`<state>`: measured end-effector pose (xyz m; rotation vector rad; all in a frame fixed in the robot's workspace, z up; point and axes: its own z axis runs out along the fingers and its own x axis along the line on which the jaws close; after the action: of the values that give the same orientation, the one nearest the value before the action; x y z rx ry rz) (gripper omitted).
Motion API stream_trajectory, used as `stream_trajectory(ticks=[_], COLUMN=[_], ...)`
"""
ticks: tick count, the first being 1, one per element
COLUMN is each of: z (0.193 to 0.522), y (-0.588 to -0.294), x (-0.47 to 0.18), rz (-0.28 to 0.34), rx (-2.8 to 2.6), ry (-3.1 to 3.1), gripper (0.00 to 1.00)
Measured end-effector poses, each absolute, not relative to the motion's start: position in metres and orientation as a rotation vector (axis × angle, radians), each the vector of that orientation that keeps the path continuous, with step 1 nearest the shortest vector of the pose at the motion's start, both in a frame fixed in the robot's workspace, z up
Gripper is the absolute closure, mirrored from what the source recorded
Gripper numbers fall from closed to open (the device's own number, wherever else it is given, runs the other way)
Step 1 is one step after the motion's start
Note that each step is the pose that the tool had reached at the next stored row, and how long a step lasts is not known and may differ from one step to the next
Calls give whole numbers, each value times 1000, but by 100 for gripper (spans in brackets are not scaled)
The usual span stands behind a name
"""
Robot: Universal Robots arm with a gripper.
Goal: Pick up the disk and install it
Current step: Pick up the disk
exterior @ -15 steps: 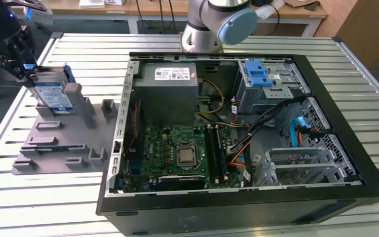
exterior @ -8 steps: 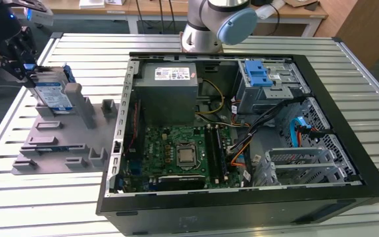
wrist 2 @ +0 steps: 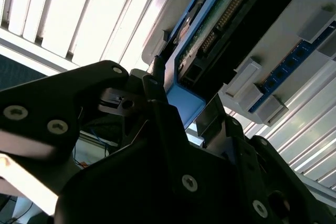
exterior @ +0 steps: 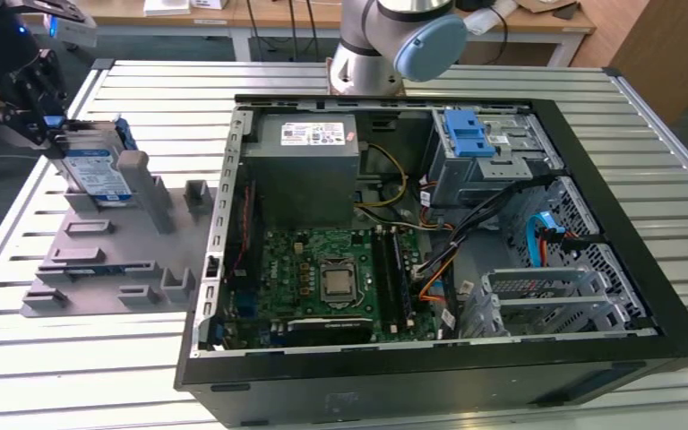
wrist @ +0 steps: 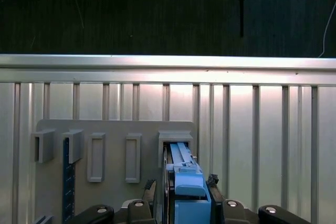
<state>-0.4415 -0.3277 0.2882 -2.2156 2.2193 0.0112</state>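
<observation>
The disk [exterior: 96,168] stands on edge in a slot at the far end of a grey fixture plate [exterior: 105,264], at the exterior view's left. It is silver with a blue-and-white label and a blue carrier frame. My gripper [exterior: 60,130] comes in from the upper left of the exterior view and is open around the disk's upper end. In the first wrist view the blue frame [wrist: 185,179] sits between the two fingers [wrist: 212,182], with the gripper [wrist: 182,186] around it. The second wrist view has a thin finger [wrist 2: 157,90] beside the frame's blue edge [wrist 2: 184,100].
An open computer case [exterior: 440,381] lies on the slatted metal table [exterior: 105,376] to the exterior view's right of the plate. Inside it are a grey drive cage with a blue latch [exterior: 469,134], a power-supply box [exterior: 308,152], the motherboard [exterior: 332,278] and loose cables. The arm's base [exterior: 374,54] stands behind the case.
</observation>
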Motion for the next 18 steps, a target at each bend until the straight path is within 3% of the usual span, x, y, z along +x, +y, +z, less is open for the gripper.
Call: stream_trajectory(ticks=[9, 18], z=[288, 290], y=[-328, -328], x=[-442, -442], rz=[11, 11], rx=[-2216, -2216], ry=[2219, 2219], gripper=[64, 64])
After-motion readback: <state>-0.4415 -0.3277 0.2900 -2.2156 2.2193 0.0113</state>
